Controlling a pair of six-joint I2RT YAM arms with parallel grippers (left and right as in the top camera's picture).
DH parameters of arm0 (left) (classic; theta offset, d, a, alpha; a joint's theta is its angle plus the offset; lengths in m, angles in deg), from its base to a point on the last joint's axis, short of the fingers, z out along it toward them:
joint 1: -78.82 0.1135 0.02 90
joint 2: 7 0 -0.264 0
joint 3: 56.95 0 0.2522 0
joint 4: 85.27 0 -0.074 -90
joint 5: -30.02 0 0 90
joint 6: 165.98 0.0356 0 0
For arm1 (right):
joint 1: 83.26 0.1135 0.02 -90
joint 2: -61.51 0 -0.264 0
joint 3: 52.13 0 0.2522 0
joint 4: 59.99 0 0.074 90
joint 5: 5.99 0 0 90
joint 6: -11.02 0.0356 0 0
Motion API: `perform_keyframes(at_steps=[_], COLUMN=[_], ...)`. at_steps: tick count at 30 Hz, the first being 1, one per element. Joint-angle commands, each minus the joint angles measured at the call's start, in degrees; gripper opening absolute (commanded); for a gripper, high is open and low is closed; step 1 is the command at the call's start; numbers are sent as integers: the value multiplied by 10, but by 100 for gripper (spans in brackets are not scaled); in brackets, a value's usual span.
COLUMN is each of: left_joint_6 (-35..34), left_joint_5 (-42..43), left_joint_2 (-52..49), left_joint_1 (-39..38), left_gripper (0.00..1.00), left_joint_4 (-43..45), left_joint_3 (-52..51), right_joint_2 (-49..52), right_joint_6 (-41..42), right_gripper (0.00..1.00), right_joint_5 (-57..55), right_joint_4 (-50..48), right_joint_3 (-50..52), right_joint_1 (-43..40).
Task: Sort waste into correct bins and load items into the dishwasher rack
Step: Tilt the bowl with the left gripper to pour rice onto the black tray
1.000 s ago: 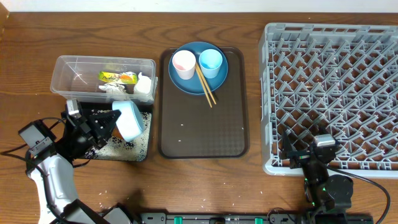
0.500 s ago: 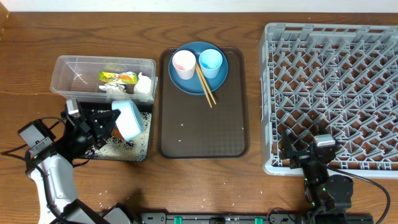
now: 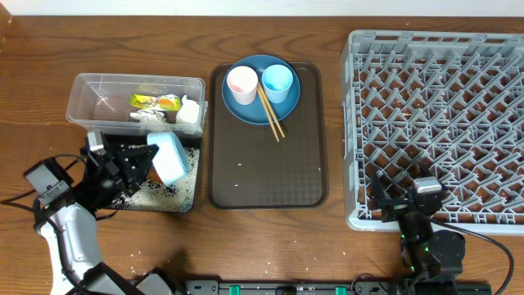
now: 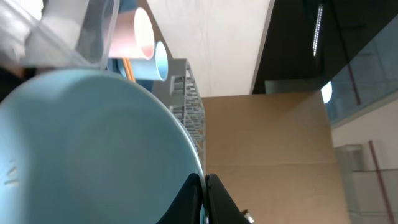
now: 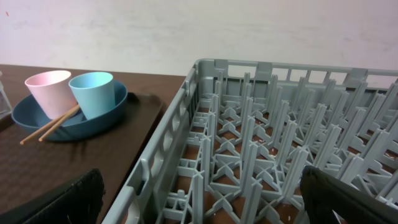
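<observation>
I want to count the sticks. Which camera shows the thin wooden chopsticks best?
Overhead: both thin wooden chopsticks lie in full view across the round blue plate. Right wrist shows them low, from the side; left wrist only a sliver.

Near half of brown serving tray (image 3: 270, 168) bare, far end taken up by blue plate (image 3: 246, 113) bearing pink cup (image 3: 241, 83) and light blue cup (image 3: 277, 80), rack (image 3: 442, 123) floor crowded with upright pegs, black tray (image 3: 184, 197) overhung by tilted bowl (image 3: 169, 157)

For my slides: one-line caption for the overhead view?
Left gripper holds a tilted bowl over rice in the black tray; pink cup, blue cup and chopsticks on the plate.
</observation>
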Motion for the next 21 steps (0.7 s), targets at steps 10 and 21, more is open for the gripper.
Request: perform_keyframes(at_steps=[10, 21], left_joint_6=[10, 11], left_joint_5=[16, -124], left_joint_2=[3, 3], left_joint_1=[-2, -47], left_gripper=[6, 6], left_joint_4=[-26, -26], left_joint_3=[4, 4], right_joint_2=[-4, -4], right_joint_6=[-7, -7], right_gripper=[99, 99], right_joint_5=[0, 0], right_joint_4=[2, 2], right_joint_3=[1, 1], right_joint_1=[3, 3])
